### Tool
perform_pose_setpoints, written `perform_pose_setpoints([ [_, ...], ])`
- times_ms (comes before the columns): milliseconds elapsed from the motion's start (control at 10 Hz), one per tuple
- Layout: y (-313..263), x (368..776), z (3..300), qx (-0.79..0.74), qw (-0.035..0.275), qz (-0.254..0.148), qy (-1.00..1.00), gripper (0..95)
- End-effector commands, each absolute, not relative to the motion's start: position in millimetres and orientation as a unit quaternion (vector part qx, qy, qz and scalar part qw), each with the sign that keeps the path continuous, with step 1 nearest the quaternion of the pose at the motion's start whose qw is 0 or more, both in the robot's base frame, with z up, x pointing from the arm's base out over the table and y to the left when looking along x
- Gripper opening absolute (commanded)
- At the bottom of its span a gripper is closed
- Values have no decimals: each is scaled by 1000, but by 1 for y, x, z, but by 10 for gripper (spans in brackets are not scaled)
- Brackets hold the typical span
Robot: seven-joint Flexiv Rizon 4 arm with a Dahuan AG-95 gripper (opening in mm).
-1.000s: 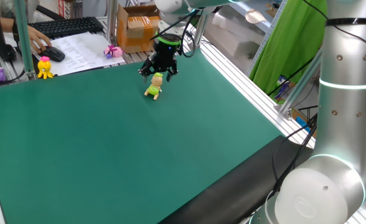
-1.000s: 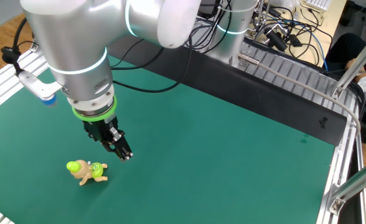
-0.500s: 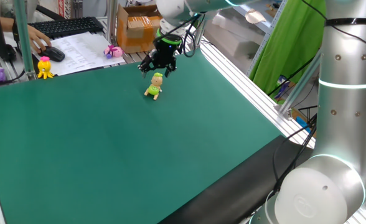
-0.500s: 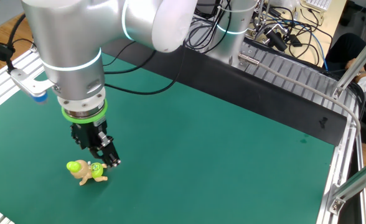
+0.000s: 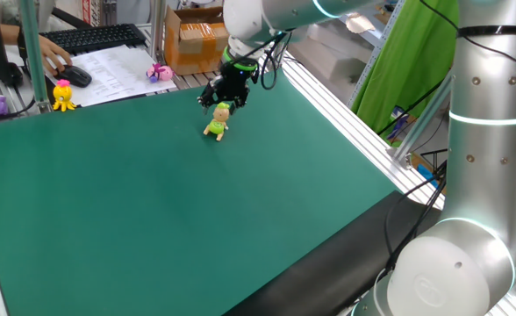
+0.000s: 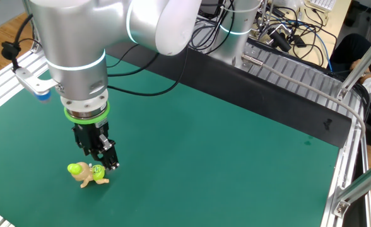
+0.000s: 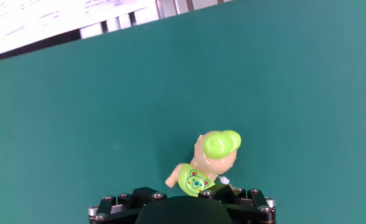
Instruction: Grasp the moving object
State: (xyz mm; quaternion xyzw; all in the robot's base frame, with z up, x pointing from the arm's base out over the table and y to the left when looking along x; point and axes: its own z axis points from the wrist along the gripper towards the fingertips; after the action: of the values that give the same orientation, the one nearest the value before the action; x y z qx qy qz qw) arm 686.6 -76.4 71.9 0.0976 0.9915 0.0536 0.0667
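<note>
1. Hand [image 6: 107, 161]: hangs above the green table [image 6: 236, 157], fingers pointing down; nothing is held; the fingers stand well apart
2. Toy figure [image 6: 88, 173]: lies on the table just below and beside the fingertips, apparently not touching them; in the hand view [image 7: 208, 165] it sits just ahead of the hand's housing, green cap pointing away
3. Yellow octopus toy [image 5: 63, 95] and pink-and-white toy [image 5: 160, 72]: well apart from the hand, at the table's far edge
</note>
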Motion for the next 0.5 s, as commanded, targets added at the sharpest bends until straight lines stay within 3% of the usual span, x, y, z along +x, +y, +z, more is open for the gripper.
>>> perform_pose_setpoints([
  [100,-81,692,64,99,70,56,991,760],
  [500,-85,700,58,132,73,69,986,760],
])
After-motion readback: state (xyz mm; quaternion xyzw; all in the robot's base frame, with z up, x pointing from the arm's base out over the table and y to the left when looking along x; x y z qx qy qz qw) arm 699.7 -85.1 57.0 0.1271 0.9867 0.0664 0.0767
